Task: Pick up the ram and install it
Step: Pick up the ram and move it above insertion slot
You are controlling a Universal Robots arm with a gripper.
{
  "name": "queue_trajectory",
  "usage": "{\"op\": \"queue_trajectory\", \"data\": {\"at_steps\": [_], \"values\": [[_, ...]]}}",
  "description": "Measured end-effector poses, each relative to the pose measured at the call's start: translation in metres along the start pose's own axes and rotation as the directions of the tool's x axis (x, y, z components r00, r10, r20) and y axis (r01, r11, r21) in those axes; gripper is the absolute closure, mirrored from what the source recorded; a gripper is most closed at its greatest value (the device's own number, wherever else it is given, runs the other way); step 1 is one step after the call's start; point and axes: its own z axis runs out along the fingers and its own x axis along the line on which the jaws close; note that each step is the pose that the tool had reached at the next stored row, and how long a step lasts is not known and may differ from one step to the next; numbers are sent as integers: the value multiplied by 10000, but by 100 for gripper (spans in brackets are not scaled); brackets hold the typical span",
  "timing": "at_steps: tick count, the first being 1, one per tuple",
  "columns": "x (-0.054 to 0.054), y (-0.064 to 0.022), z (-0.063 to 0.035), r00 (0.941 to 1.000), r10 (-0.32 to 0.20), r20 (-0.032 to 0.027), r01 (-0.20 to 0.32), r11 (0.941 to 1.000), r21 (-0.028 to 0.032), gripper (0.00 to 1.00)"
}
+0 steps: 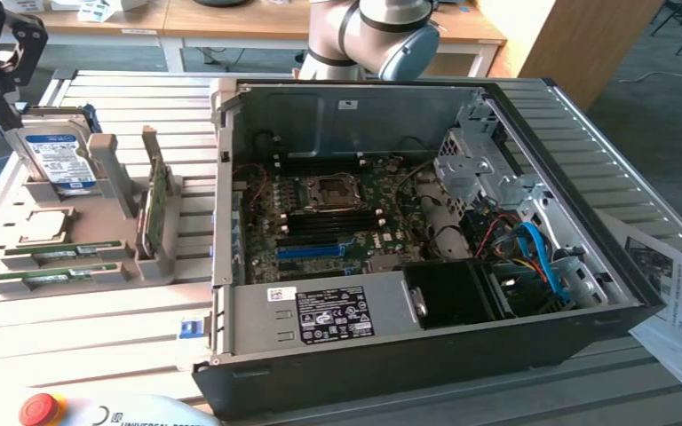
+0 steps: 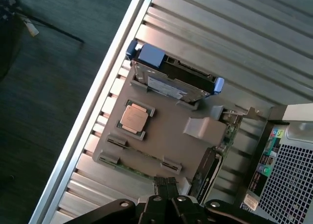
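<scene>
step: approach; ram (image 1: 61,251) not yet picked. it lies flat in the tray (image 1: 110,222), near left on the surface. end effector (image 2: 166,184) hangs above the tray, fingers together, empty. a grasp calls for parted fingers.

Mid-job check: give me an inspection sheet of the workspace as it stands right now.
Surface: slatted metal table carrying an open computer case and a grey parts holder.
Job's things: two ram sticks lie flat in the holder.
Clutter: hard drive, processor chip and green card on edge, all in the holder.
Grippers: gripper shut, nothing seen in it, above the holder.
Cables: blue cables and red wires inside the case.
Surroundings: desks, papers, red-button pendant.
</scene>
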Motion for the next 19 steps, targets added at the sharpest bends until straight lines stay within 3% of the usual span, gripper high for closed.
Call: {"op": "queue_trajectory", "data": {"at_steps": [5,10,14,19], "values": [[0,0,0,9978,-662,-30,662,9978,-14,89],[0,0,0,9910,-1341,-59,1341,9910,-32,89],[0,0,0,9816,-1906,-82,1906,9817,-48,89],[0,0,0,9641,-2653,-112,2653,9641,-71,89]]}}
